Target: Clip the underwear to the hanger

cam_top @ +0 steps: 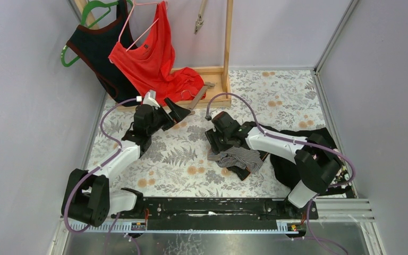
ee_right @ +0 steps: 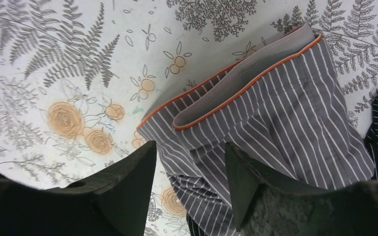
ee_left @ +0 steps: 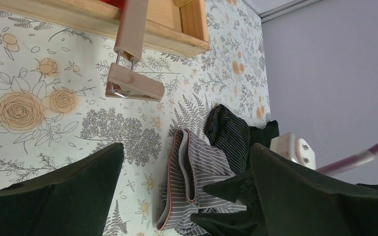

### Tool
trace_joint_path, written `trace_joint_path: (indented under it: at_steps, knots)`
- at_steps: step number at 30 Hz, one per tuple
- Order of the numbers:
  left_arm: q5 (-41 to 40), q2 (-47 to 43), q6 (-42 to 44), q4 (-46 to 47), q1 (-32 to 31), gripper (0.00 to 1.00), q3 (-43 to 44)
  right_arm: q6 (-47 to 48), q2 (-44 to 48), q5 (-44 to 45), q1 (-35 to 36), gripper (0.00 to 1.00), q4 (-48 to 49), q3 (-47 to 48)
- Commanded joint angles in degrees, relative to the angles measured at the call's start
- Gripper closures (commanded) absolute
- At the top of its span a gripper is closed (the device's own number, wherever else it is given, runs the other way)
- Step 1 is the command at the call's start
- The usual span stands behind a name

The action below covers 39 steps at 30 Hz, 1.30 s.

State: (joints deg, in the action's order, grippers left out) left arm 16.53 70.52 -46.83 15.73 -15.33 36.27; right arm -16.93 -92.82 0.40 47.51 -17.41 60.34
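Two arms, two hands, both spread. Right hand [ee_right: 189, 147] hangs low over the one pair of grey striped underwear [ee_right: 275, 108], fingers either side of the orange-trimmed waistband; can't tell if they touch the cloth. The underwear lies crumpled on the bench [cam_top: 276, 95], centre-right, holding nothing yet. Left hand [cam_top: 178, 112] is empty, well apart from it, near the wooden rack [cam_top: 227, 42]. One wooden hanger [ee_left: 130, 24] leans off the rack base, with one clip [ee_left: 134, 83] showing, down on the bench. One dark striped garment [ee_left: 229, 130] touches the underwear; one black pile [cam_top: 319, 135] at right. Two tops hang on the rack: one red top [cam_top: 151, 58], one black top [cam_top: 93, 45].
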Motion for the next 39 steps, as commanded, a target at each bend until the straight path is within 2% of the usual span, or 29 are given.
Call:
trace_joint_path:
  at_steps: [1, 5, 12, 14, 15, 21, 22, 26, 28, 33, 39]
  knots:
    - [-0.5, -0.5, 0.9, 0.3, 0.0, 0.0, -0.8, -0.1, -2.1, 4.9, 1.1, 0.41, 1.7, 0.0]
    - [-0.6, -0.7, 1.1, 0.1, 0.0, 0.0, -1.0, 0.3, -5.2, 6.7, 1.2, 0.45, 3.2, 1.1]
    - [-1.2, -1.0, 1.6, -0.5, -0.1, 0.0, -0.9, 0.2, -4.7, 10.3, 1.3, 0.65, 3.2, 2.1]
    - [-1.2, -0.9, 1.6, -0.5, -0.1, 0.0, -0.9, 0.1, -3.4, 10.8, 1.3, 0.67, 3.2, 1.6]
    - [-1.2, -0.8, 1.7, -0.4, 0.0, 0.0, -0.9, 0.0, -2.8, 10.9, 1.3, 0.67, 3.0, 1.5]
    - [-0.7, 0.3, 1.4, 0.4, 0.0, 0.0, -1.0, -0.1, 0.6, 11.7, 1.2, 0.43, 1.6, 1.7]
    - [-0.6, 0.4, 1.4, 0.5, 0.0, 0.0, -1.0, 0.0, 0.6, 11.7, 1.2, 0.44, 1.5, 1.8]
    - [-0.5, 0.2, 1.3, 0.5, -0.1, 0.0, -1.1, 0.2, -0.3, 12.9, 1.3, 0.58, 1.1, 2.4]
    - [-0.6, -0.1, 1.4, 0.3, -0.1, 0.0, -1.2, 0.2, -0.6, 12.7, 1.3, 0.59, 1.1, 2.6]
    - [-1.3, -0.9, 1.6, -0.3, -0.1, 0.0, -1.2, -0.7, 0.6, 9.4, 1.2, 0.4, 2.1, 1.6]
    - [-1.0, -0.7, 1.6, -0.3, -0.1, 0.0, -1.2, -1.7, -0.5, 6.8, 1.3, 0.37, 3.1, 1.1]
